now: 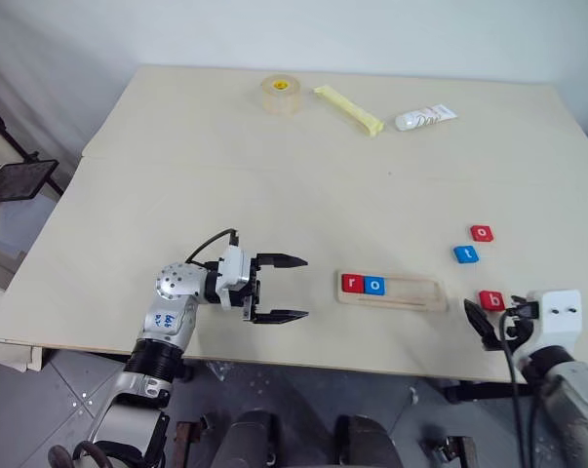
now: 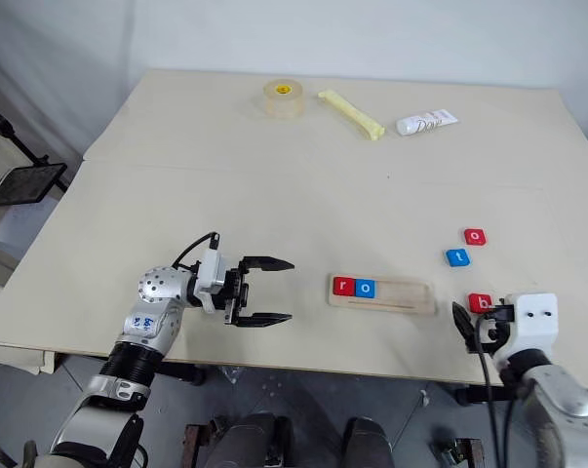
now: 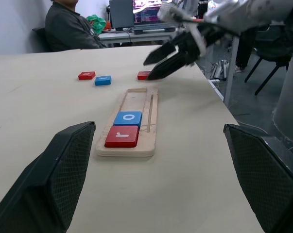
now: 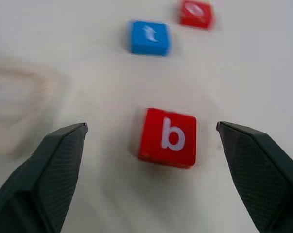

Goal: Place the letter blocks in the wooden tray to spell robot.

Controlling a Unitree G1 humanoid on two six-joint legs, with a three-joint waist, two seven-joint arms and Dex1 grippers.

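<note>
The long pale-wood tray (image 1: pixel 391 292) lies on the beige surface (image 1: pixel 274 185), holding a red r tile (image 1: pixel 353 283) and blue o tile (image 1: pixel 374 286). Right of the tray, the right claw (image 4: pixel 151 145) gapes, released, around the red b tile (image 4: pixel 168 138); the left claw (image 1: pixel 282 289) hangs open left of the tray.

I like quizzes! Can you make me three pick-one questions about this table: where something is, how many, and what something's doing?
1. Where is the b block?
A. in the tray
B. on the table by the right end effector
C. beside the tape roll

2. How many blocks lie in the tray?
A. two
B. three
C. five

3. How is the left end effector?
A. shut on a block
B. open, holding nothing
C. shut on the tray

Answers: 1 B, it lies between the right fingers; 2 A, only r and o; 3 B, fingers apart.
</note>
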